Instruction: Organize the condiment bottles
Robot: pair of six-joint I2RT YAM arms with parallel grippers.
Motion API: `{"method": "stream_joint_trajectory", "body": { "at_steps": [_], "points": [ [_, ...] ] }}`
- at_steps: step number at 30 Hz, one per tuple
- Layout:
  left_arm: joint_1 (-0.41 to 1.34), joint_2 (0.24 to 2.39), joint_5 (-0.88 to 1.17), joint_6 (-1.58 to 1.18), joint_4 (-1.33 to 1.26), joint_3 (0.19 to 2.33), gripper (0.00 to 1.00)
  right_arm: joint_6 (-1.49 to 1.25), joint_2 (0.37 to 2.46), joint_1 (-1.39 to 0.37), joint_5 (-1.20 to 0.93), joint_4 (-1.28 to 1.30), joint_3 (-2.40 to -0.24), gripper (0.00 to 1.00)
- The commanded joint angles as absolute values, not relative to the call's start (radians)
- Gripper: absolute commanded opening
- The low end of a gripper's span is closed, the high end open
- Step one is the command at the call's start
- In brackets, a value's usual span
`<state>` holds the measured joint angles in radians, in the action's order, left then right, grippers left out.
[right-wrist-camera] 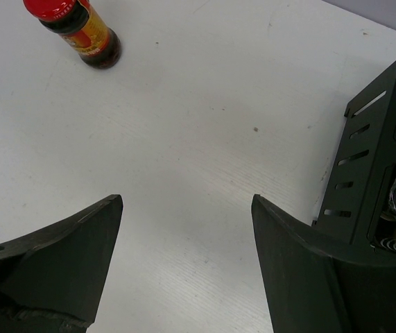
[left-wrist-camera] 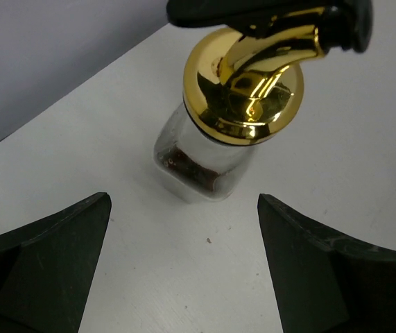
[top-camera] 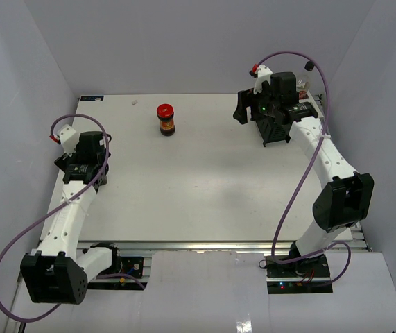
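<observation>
While both pairs of jaws stand wide apart with nothing between them, the left gripper (left-wrist-camera: 184, 208) hangs over the white table (left-wrist-camera: 80, 159), its two dark fingers (left-wrist-camera: 52, 257) framing bare surface. Just ahead of them, untouched, stands one clear gold-topped bottle (left-wrist-camera: 204, 163), upright, its gold pouring spout ending in a black tip, with dark reddish contents low in the glass. The right gripper (right-wrist-camera: 187, 201) also holds nothing, its two fingers spread above the table near the far right corner. Close beside it sits one black rack (right-wrist-camera: 367, 159) with a slotted wall; something dark lies inside, too hidden to name. Well apart from both grippers, toward the far middle of the table, stands one dark jar with red lid (right-wrist-camera: 80, 31), upright and alone. At least three bottles can be counted in all, one of them at the rack.
</observation>
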<state>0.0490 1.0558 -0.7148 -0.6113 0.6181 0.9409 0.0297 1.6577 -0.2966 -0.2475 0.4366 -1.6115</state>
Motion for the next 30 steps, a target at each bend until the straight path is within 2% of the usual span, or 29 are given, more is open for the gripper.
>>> {"method": "stream_joint_trajectory", "body": {
  "at_steps": [1,21,30],
  "points": [
    [0.035,1.110,-0.672,-0.598,0.527,0.944,0.98,0.047,1.634,-0.290,-0.242,0.390,-1.612,0.82],
    [-0.054,1.141,-0.543,-0.461,0.354,0.894,0.98,0.063,1.631,-0.265,-0.221,0.380,-1.583,0.82],
    [-0.064,1.166,-0.553,-0.426,0.328,0.893,0.98,0.067,1.632,-0.255,-0.221,0.379,-1.580,0.82]
  ]
}}
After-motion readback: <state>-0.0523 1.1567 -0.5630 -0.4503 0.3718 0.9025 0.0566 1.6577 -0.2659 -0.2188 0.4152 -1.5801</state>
